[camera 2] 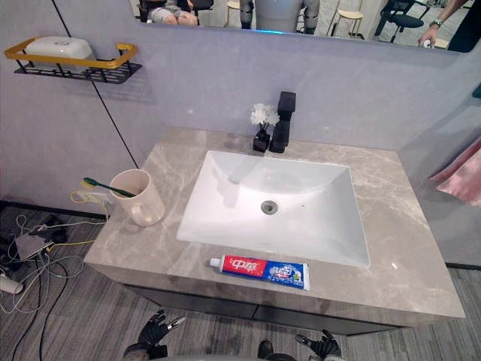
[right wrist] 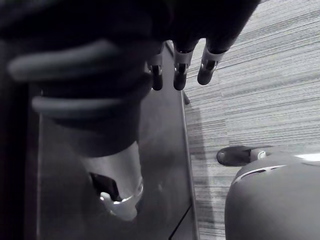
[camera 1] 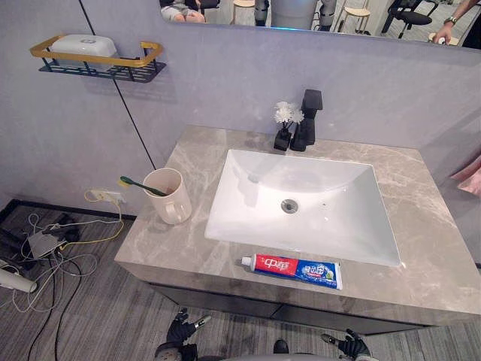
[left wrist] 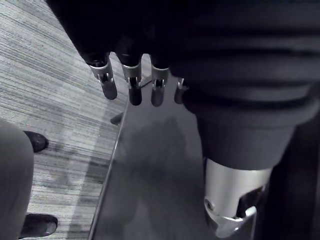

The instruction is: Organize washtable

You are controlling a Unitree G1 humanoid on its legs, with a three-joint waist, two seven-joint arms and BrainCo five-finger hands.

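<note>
Evidently no step has begun: the left hand [camera 1: 180, 329] hangs low before the counter [camera 1: 154, 248], its fingers [left wrist: 109, 86] straight and empty. Well above and ahead of them stands the cup [camera 1: 169, 199] holding the toothbrush [camera 1: 141, 185]. The toothpaste [camera 1: 291, 270] lies along the front edge, nearer the right hand [camera 1: 351, 347], whose fingers [right wrist: 207, 70] are likewise loose and empty. The next move, I judge, is for the left hand to reach up to the cup.

Cup [camera 1: 169, 197] and toothpaste [camera 1: 291, 270] border the open sink [camera 1: 323, 197].
</note>
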